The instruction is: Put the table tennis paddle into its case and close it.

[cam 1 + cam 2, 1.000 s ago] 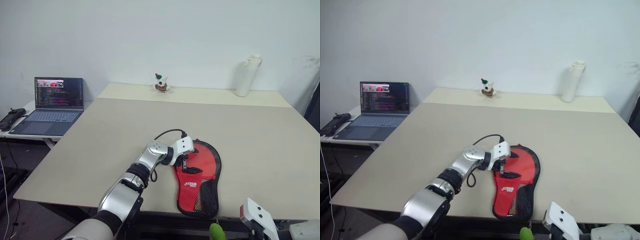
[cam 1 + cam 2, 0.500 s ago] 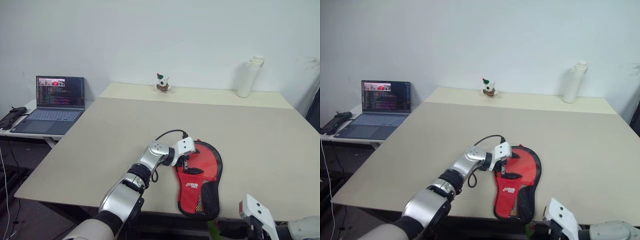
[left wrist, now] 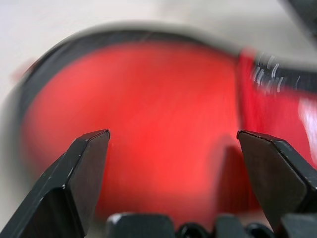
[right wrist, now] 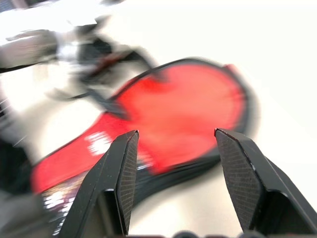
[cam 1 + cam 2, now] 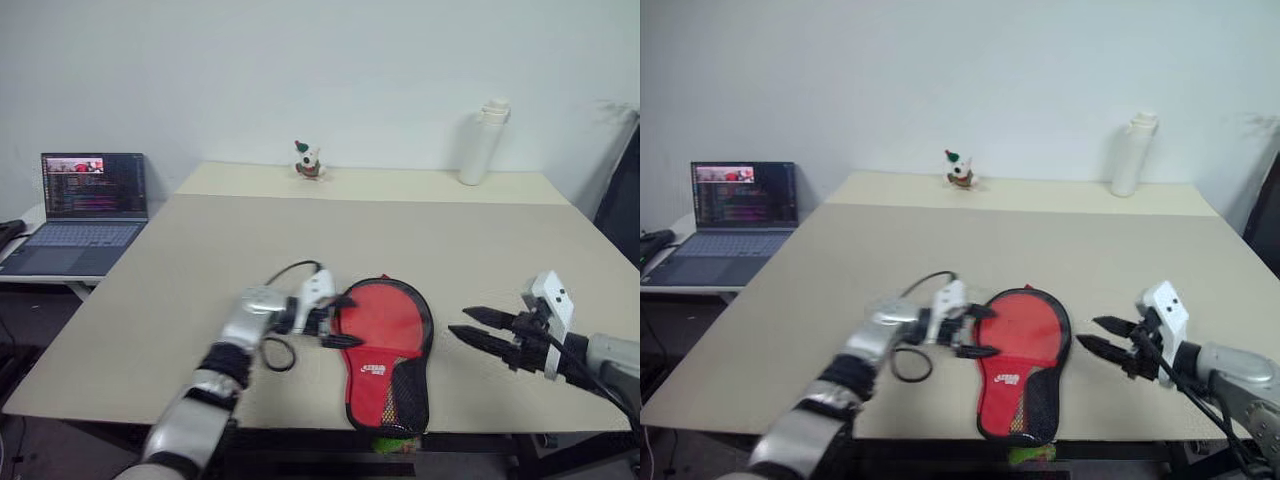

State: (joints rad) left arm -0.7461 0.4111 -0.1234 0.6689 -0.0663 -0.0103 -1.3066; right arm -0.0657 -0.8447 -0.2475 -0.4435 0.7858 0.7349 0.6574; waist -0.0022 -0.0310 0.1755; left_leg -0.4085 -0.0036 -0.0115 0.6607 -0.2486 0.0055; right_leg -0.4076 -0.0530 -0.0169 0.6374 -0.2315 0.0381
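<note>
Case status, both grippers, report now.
Left gripper open at the case's edge. Right gripper open, apart from it. Case flat on table, nothing blocking.

Case (image 5: 386,345) flat at near table (image 5: 250,240) edge, center. L gripper (image 5: 337,321) hard against its left rim, R gripper (image 5: 468,324) apart on right w/ bare gap. Far half open; figurine (image 5: 307,160), bottle (image 5: 481,142) at back.

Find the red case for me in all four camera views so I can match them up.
Left eye view: the case lies at the table's near edge, centre, between both grippers.
Right eye view: same spot.
Left wrist view: its red face sits just past the open left gripper.
Right wrist view: it lies beyond the open right gripper.
Shared landmark: its black trim.
</note>
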